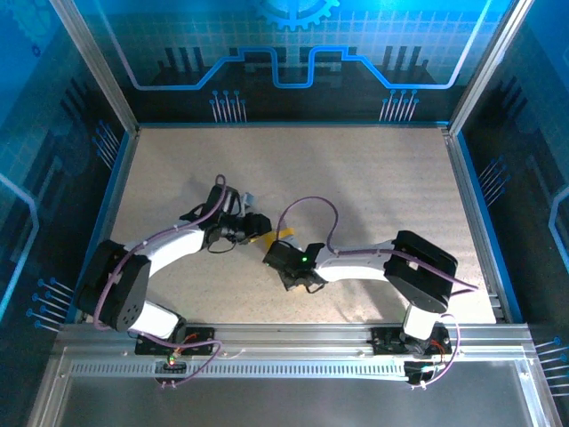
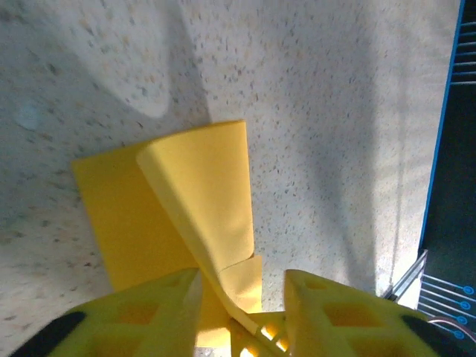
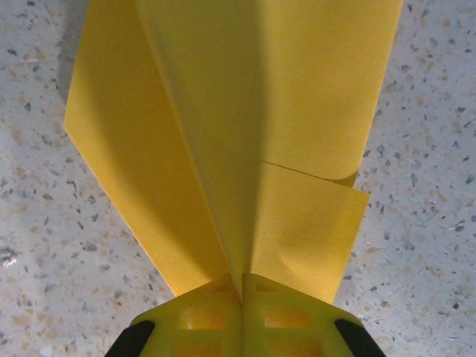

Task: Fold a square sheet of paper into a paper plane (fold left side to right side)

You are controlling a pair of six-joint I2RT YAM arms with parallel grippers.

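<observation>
The paper plane (image 3: 223, 111) is yellow-orange paper folded into a wedge with a raised centre crease and two wings spread on the table. From above, a small part of it (image 1: 277, 237) shows between the two grippers at mid-table. My right gripper (image 3: 243, 286) is shut on the centre crease, pinching it upright. My left gripper (image 2: 242, 297) is open above the paper (image 2: 201, 193) at the other end. The fold lies below its fingers, touching neither. Both grippers (image 1: 258, 227) (image 1: 274, 255) nearly meet over the paper.
The speckled beige table (image 1: 356, 178) stretches to the back and to the right. A blue rim (image 2: 440, 149) runs along the table's side. A metal rail (image 1: 284, 342) carrying the arm bases crosses the near edge.
</observation>
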